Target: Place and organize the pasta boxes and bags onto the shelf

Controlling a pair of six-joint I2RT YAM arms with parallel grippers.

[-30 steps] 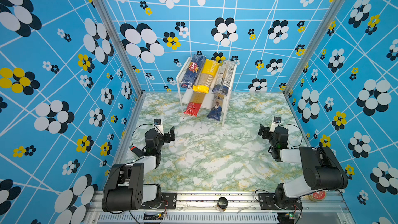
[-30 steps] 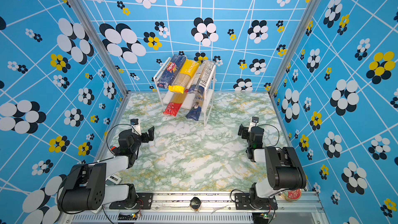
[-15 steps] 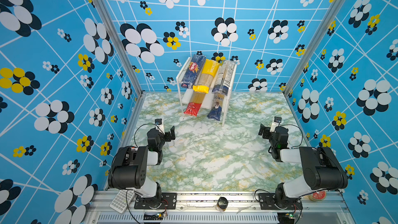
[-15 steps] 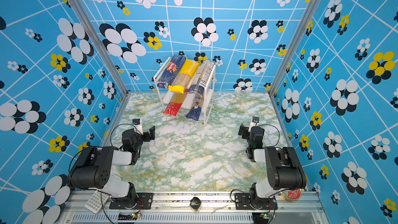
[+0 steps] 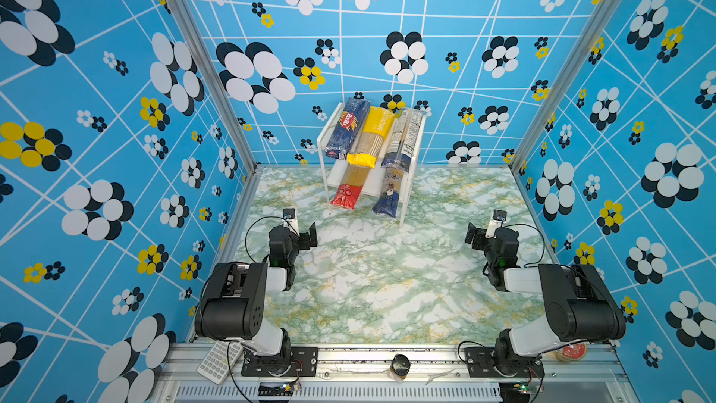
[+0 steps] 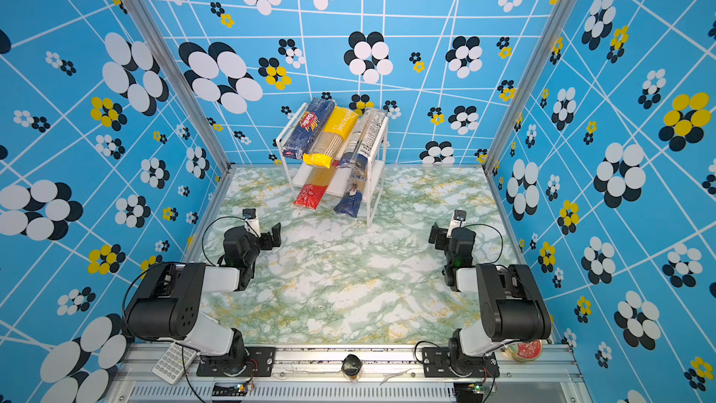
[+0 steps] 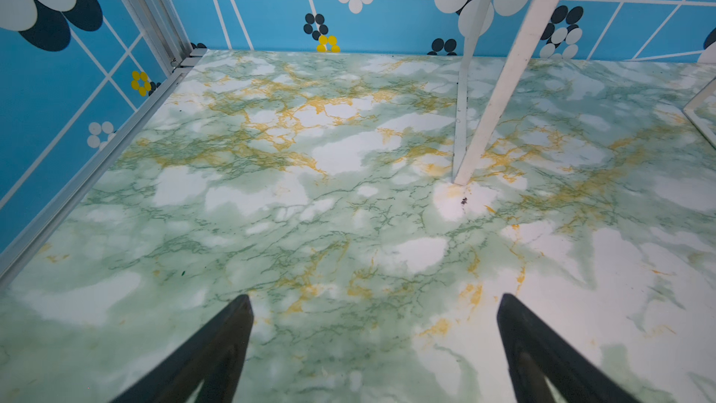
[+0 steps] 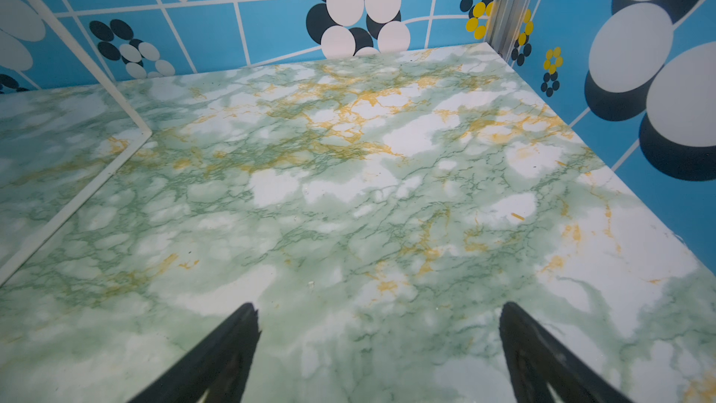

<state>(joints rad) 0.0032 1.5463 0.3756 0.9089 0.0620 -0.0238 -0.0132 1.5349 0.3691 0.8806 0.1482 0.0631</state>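
1. My left hand (image 5: 306,237) and right hand (image 5: 477,238) are both released, empty.
2. All five packs (image 5: 374,132) lie on the shelf (image 5: 372,183), long axes about 12 to 6.
3. The shelf is at 1 o'clock from my left hand, the nearer one.

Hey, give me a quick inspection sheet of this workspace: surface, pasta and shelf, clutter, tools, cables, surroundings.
Surface: green marble-pattern tabletop, no spills seen.
Job's things: white shelf at the back; top tier holds Barilla box, yellow bag, white-labelled bag; lower tier holds red-ended bag and blue-ended bag, ends overhanging the front.
Clutter: remote control, small dark-topped jar and red round tin on the front rail.
Tools: left tool and right tool open, empty, above the tabletop.
Cables: black cables loop at each wrist, clear of the shelf.
Surroundings: blue flower-patterned walls, aluminium posts.
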